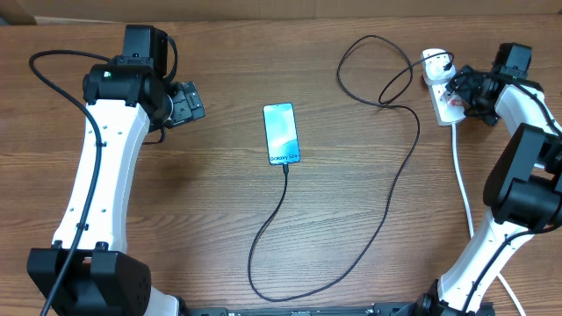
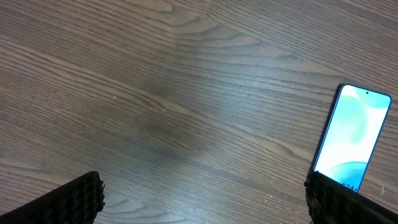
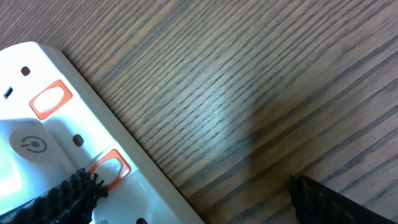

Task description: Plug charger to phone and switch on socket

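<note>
The phone (image 1: 281, 132) lies face up mid-table, screen lit light blue; it also shows at the right edge of the left wrist view (image 2: 352, 138). The black charger cable (image 1: 386, 202) runs from the phone's near end in a loop along the front, then back to the plug at the white socket (image 1: 436, 70) at the back right. My left gripper (image 1: 187, 104) is open and empty, left of the phone. My right gripper (image 1: 458, 91) is open over the socket; one finger rests by an orange-red switch (image 3: 111, 167) on the socket (image 3: 37, 118).
The socket's thick white cord (image 1: 464, 184) runs toward the front right beside my right arm. A second orange-red switch (image 3: 50, 99) sits further along the block. Bare wood table (image 1: 176, 211) lies between the arms.
</note>
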Controlling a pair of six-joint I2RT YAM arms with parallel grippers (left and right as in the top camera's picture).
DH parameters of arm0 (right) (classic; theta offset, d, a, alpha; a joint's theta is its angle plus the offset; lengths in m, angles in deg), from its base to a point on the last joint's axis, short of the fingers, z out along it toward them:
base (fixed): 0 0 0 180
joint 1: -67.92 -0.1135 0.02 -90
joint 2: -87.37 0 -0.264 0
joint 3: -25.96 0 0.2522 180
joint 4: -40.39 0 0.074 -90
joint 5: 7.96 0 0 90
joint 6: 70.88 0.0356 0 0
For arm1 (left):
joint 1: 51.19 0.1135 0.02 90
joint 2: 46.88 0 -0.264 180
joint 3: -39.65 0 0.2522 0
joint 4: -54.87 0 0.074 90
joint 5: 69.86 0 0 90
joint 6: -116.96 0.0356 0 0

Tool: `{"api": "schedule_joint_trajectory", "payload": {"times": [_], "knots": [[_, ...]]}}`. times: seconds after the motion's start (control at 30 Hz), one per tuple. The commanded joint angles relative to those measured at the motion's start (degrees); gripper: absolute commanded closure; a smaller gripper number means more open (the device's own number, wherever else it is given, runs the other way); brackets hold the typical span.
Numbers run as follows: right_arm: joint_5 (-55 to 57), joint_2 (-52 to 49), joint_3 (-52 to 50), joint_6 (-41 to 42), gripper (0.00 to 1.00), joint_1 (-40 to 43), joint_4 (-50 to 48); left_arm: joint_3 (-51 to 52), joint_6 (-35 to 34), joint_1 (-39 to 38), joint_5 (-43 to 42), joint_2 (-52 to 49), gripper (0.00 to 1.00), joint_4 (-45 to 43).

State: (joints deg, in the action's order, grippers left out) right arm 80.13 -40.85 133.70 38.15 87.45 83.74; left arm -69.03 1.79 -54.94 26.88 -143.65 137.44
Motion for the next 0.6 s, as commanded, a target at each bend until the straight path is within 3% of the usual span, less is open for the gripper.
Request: {"api": "schedule_joint_trajectory", "payload": {"times": [0.0, 0.27, 0.57], "knots": [[-3.3, -2.1, 0.2, -2.4, 0.0, -1.1, 0.6, 0.0, -0.6, 0.0, 1.1, -0.3, 0.0, 0.0], [-2.7, -0.2, 0.3, -4.5, 0.0, -1.0, 1.8, 0.0, -0.6, 0.0, 1.1, -0.3, 0.0, 0.0], [-2.6, 16.7, 0.3, -4.3, 0.0, -0.8, 2.6, 0.0, -0.6, 0.0, 1.1, -0.3, 0.0, 0.0]]}}
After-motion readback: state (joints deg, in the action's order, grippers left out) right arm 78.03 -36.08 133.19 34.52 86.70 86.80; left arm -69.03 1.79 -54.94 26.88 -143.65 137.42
